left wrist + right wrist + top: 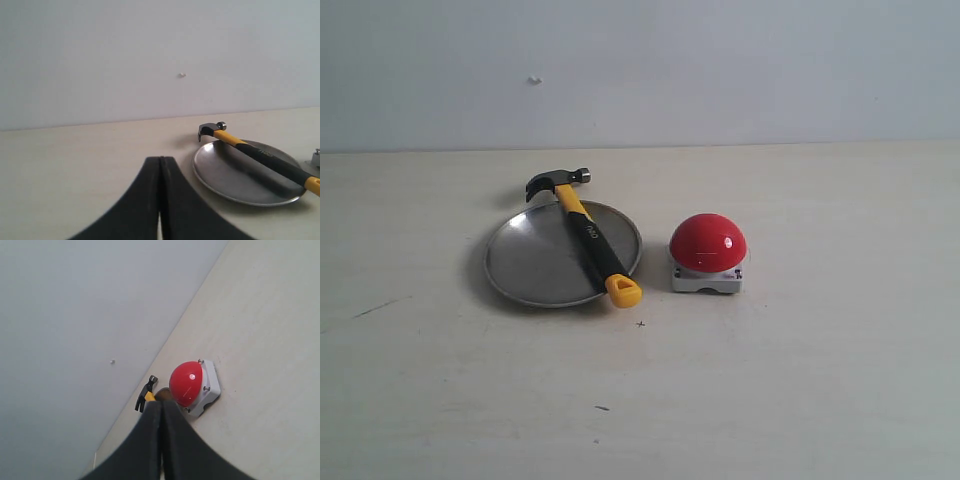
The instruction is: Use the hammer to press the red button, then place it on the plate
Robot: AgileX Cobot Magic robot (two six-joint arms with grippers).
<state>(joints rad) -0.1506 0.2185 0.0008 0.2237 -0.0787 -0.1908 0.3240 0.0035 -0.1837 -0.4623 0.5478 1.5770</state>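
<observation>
The hammer [582, 230] lies slantwise across the round metal plate [525, 262], its dark head past the far rim and its yellow looped end over the near rim. The red button [708, 243] on its grey base stands just right of the plate. No arm shows in the exterior view. My left gripper [161, 160] is shut and empty, short of the plate [230, 175] and the hammer [260, 156]. My right gripper [161, 404] is shut and empty too, its fingers covering most of the hammer [147, 396] beside the red button [187, 383].
A pale table [820, 380] runs back to a plain light wall [720, 70]. A few small dark specks mark the tabletop in front of the plate.
</observation>
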